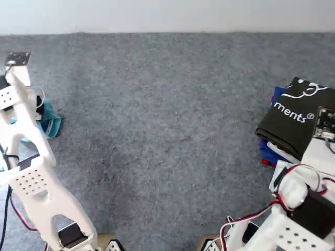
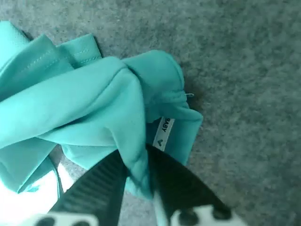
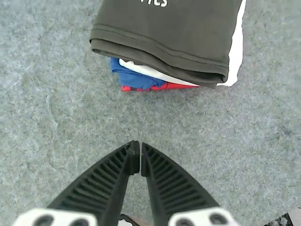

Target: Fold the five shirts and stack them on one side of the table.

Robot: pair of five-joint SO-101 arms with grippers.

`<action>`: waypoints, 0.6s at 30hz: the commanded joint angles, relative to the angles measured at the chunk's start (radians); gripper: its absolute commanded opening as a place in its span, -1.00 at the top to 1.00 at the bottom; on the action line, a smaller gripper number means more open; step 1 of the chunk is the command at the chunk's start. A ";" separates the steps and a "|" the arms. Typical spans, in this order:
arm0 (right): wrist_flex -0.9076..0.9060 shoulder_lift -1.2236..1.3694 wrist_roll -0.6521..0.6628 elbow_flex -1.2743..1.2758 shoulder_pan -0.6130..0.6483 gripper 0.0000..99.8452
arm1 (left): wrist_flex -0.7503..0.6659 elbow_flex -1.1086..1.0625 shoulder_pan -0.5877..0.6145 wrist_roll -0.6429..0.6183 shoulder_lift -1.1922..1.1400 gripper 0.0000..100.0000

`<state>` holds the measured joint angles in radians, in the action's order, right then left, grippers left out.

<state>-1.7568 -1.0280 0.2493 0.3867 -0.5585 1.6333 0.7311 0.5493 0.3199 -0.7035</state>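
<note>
A crumpled teal shirt (image 2: 94, 103) lies at the table's left edge, partly hidden behind the left arm in the high view (image 1: 51, 121). My left gripper (image 2: 136, 162) is shut on a fold of this teal shirt, close to its white neck label (image 2: 163, 132). At the right edge sits a stack of folded shirts with a dark olive shirt (image 1: 293, 117) on top. The right wrist view shows that dark olive shirt (image 3: 169, 33) over white, blue and red layers (image 3: 141, 80). My right gripper (image 3: 140, 157) is shut on nothing, above bare carpet just short of the stack.
Grey carpet (image 1: 167, 125) covers the table, with wide free room between the two arms. A pale wall runs along the far edge. Both arm bases and their red and black cables (image 1: 246, 219) crowd the near edge.
</note>
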 commanded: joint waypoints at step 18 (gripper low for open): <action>-0.038 -0.030 -0.006 -0.002 0.005 0.98 | 0.118 -0.016 -0.459 -0.183 0.605 0.98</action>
<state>-1.7568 -1.0618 0.2493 0.3867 -0.5585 1.7392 0.7373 0.2378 0.1941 -0.2723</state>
